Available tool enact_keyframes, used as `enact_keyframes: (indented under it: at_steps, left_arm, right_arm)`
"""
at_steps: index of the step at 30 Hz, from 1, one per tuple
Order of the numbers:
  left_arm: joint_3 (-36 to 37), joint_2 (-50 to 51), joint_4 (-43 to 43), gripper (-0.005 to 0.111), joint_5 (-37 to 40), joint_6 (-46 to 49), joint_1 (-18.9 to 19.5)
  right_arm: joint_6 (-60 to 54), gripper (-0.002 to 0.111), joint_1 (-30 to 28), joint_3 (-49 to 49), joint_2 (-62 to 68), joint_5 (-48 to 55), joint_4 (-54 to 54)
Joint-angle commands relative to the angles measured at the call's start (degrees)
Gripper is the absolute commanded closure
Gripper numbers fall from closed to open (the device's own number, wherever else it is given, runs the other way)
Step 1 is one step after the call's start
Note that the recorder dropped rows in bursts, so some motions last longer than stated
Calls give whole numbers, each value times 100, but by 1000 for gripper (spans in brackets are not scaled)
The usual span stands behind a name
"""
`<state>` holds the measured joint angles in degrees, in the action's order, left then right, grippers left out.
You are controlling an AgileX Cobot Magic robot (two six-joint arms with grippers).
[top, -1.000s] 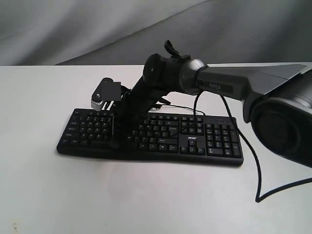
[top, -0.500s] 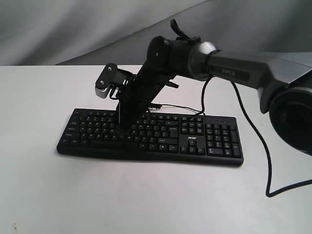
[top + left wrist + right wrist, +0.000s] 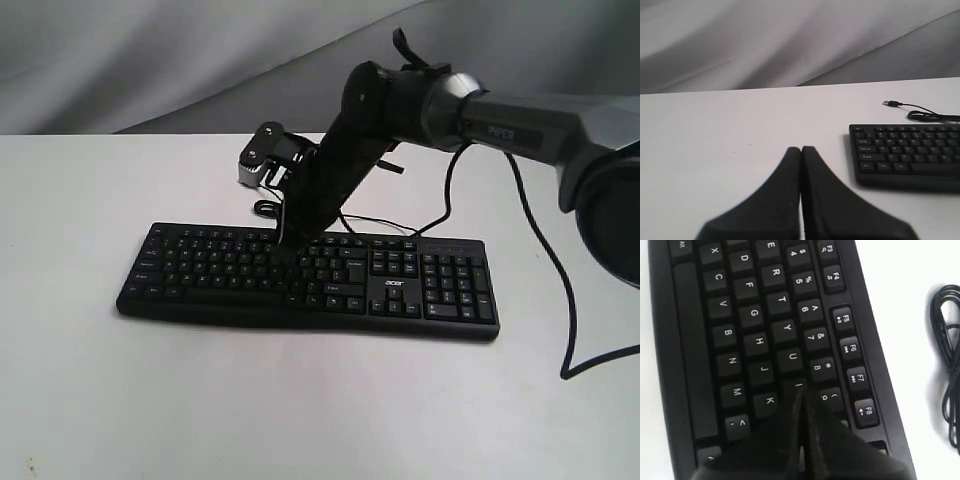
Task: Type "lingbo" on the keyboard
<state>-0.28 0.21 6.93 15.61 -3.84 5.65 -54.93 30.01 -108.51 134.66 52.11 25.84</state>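
Note:
The long black keyboard (image 3: 400, 290) lies flat on the white table, with its "acer" logo facing the front. My right gripper (image 3: 284, 248) reaches across from the right and slants down toward the letter keys left of the middle. In the right wrist view, the right gripper (image 3: 801, 394) is shut with nothing in it. Its tips are a little above the I key, between U and the hidden O, and K is just beside them. My left gripper (image 3: 801, 150) is shut and empty above bare table, off the left end of the keyboard (image 3: 910, 155). It does not show in the exterior view.
The keyboard's thin USB cable (image 3: 266, 208) lies coiled behind the keyboard; its plug (image 3: 889, 103) rests loose on the table. The right arm's own black cable (image 3: 556, 300) hangs down past the number pad. White table (image 3: 300, 400) surrounds the keyboard, and a grey cloth backdrop hangs behind.
The right arm has lifted from the keyboard's lower left rows. It has swung right and toward the back, and its shut tips are now at the upper letter row.

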Motion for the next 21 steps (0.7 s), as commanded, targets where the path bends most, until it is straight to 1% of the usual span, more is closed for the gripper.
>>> enact_keyframes:
  at_steps: [1, 21]
  left_arm:
    - [28, -21, -21, 106, -30, -12, 6]
    - [28, -21, -21, 106, -30, -12, 6]
  right_arm:
    - [16, 108, -41, 81, -48, 1, 45]
    - [-4, 108, -41, 80, 148, -92, 64]
